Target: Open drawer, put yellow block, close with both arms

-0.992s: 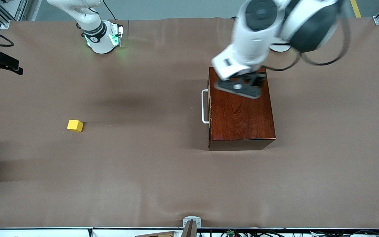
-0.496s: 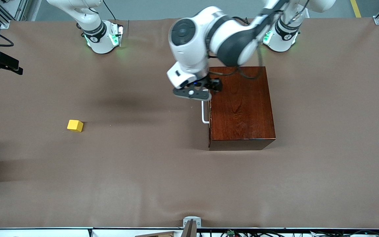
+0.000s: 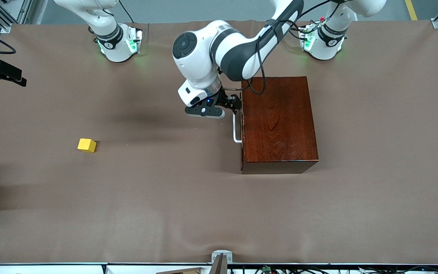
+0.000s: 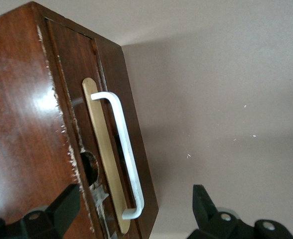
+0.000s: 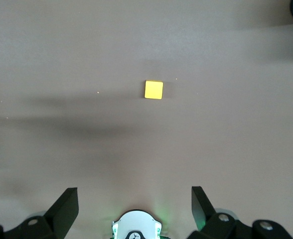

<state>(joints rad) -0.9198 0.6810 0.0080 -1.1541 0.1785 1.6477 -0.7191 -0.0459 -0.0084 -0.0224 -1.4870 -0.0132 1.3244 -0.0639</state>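
Front view: a brown cloth-like cover (image 3: pixel 173 198) spans the whole table, lightly creased, with soft shadows falling across it. Grey floor shows past the table's upper edge, metal frame posts stand at its corners, and a strip of cables runs along the edge nearest the camera.

The dark reddish-brown wooden box (image 3: pixel 278 123) stands toward the left arm's end of the table. Its drawer (image 4: pixel 109 159) is shut, the front carrying a pale brass-coloured plate and a white U-shaped handle (image 3: pixel 236 129) that faces the right arm's end.

The left arm (image 3: pixel 234 49) reaches from its green-lit base (image 3: pixel 321 42) to the box's handle side. The left gripper (image 3: pixel 219 108) hangs over the cloth just beside the upper end of the handle; in the left wrist view its fingers (image 4: pixel 62 209) stand wide apart, one on either side of the handle's end, touching nothing.

The yellow block (image 3: pixel 86 145) lies on the bare cloth toward the right arm's end, well apart from the box.

The right arm (image 3: pixel 97 15) waits out to the side of its own base (image 3: pixel 118 43). The right gripper (image 5: pixel 134 209) looks down on the block, fingers spread wide and empty.
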